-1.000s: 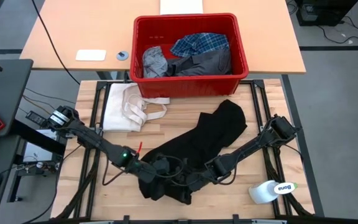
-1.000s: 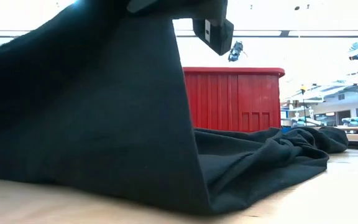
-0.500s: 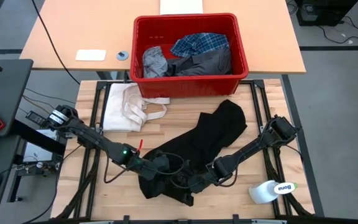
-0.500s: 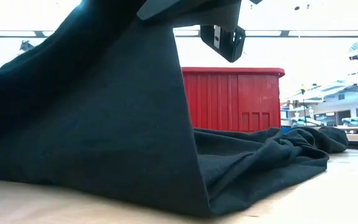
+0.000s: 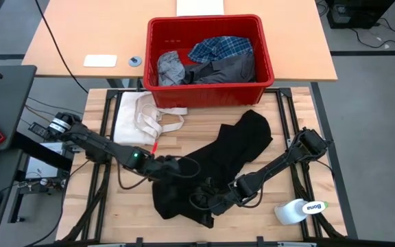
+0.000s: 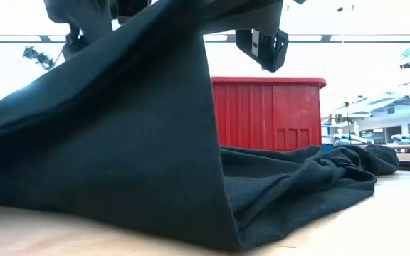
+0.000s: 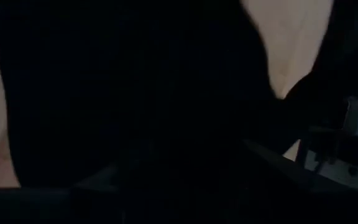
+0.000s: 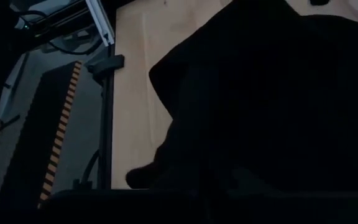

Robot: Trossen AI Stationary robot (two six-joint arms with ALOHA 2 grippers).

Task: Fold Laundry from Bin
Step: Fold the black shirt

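High view: black garment (image 5: 221,165) lies spread on the wooden table (image 5: 300,110), near side, in front of the red bin (image 5: 210,88), which holds the plaid shirt (image 5: 219,48) and grey pieces. Right gripper (image 5: 211,204) is clamped on the garment's near edge, lifting it into a tent, as the low view shows. Left gripper (image 5: 177,167) sits over the cloth to the left; whether its fingers hold anything I cannot tell. To do well: left needs a firm pinch on the matching edge, then both pull apart evenly to flatten the cloth before folding.
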